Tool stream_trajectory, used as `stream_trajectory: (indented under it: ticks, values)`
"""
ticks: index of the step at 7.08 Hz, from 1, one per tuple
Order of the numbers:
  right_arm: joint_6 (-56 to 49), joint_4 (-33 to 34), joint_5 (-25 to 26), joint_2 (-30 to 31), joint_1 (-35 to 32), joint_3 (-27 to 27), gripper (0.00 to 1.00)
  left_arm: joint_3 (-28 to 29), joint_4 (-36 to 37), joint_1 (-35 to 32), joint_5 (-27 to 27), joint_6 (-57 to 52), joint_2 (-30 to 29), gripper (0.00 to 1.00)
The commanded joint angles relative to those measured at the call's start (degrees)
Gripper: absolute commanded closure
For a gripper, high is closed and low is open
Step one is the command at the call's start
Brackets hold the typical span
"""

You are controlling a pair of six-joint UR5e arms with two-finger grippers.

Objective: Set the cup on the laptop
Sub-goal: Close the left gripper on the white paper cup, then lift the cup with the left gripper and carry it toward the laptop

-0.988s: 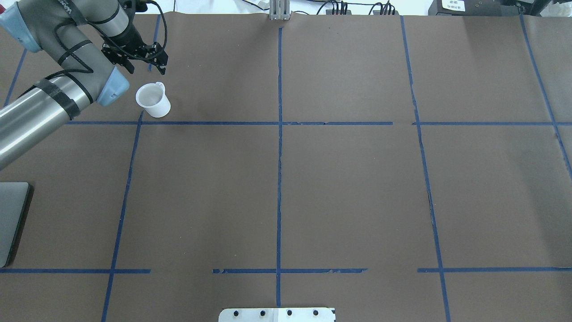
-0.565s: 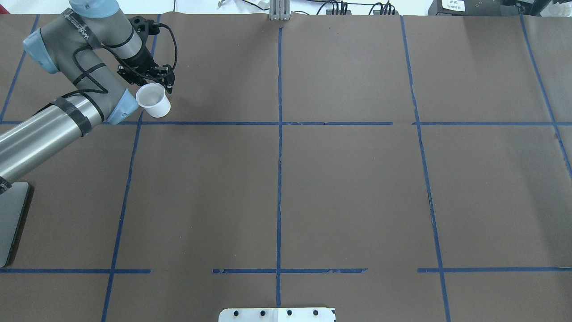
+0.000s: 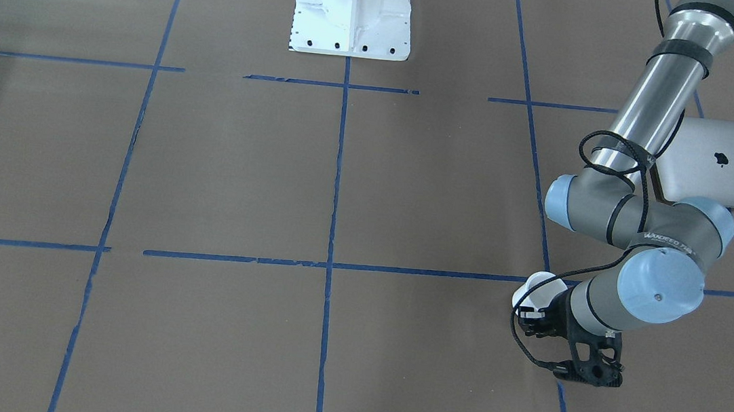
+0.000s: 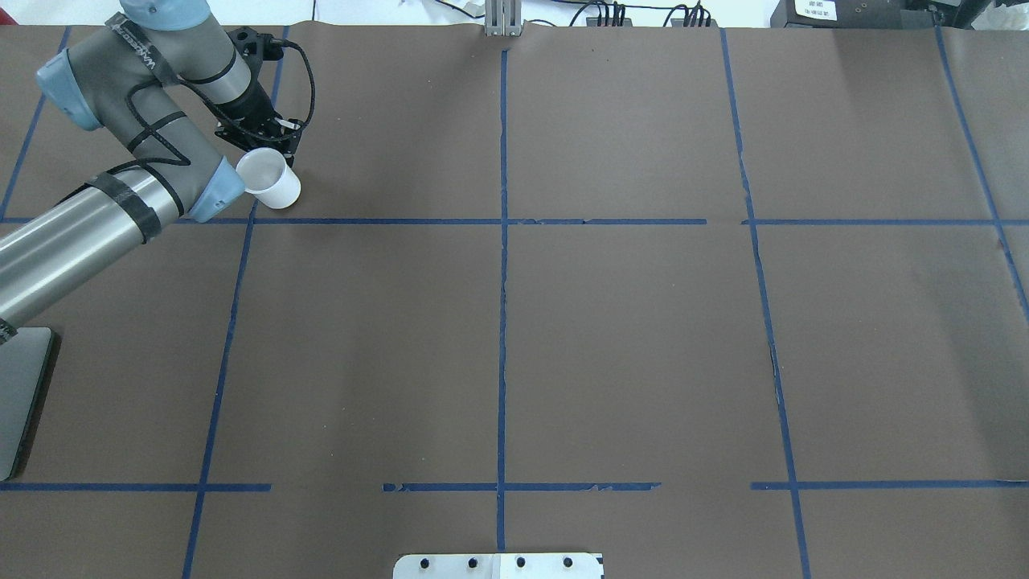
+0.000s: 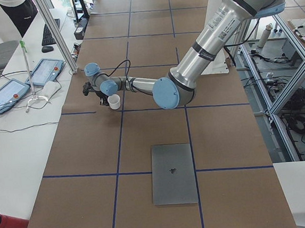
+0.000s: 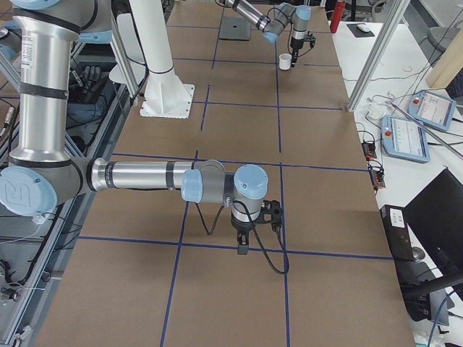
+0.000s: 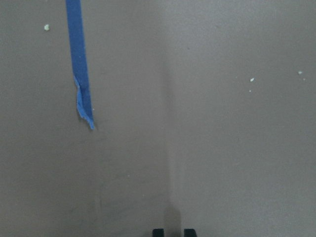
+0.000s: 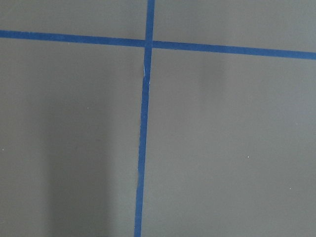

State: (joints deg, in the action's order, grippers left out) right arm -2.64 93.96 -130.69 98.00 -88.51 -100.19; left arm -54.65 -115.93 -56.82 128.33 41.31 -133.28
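At the overhead view's far left edge lies the laptop point(image 4: 20, 402), closed and flat on the surface point(image 4: 611, 338). Further right and well apart from it, toward the far side, the left arm point(image 4: 120, 217) reaches the cup point(image 4: 272, 183). Its jaws are nearly together and, judging by the front view, clamped on the cup's far side. The step in hand reads as lifting and carrying the cup. To do it well, I judge the grip must be firm and the cup should rise straight until clear of the surface. It should travel upright toward the robot and come down on the middle of the lid, away from the edges, with the jaws parting only once the base rests. The right arm point(image 6: 137, 176) hangs well off to the right; I cannot tell whether its jaws are apart. Count: 1 cup, 1 laptop, 2 arms, 1 of them on the cup.
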Motion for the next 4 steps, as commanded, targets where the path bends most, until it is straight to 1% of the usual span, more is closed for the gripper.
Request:
stream_trajectory:
  ticks: [1,2,3,4]
  values:
    - [0.0,0.0,0.0,0.0,0.0,0.0,0.0,-13.01,6.55,-3.29,-0.1,-0.44,8.41,1.0]
    - [0.0,0.0,0.0,0.0,0.0,0.0,0.0,-20.33,7.38,-5.91,-0.01,-2.53,14.57,1.0]
    - [0.0,0.0,0.0,0.0,0.0,0.0,0.0,-26.76,7.38,-7.85,0.34,-9.95,22.55,1.0]
    - [0.0,0.0,0.0,0.0,0.0,0.0,0.0,-32.83,6.6,-10.05,0.6,-11.41,32.37,1.0]
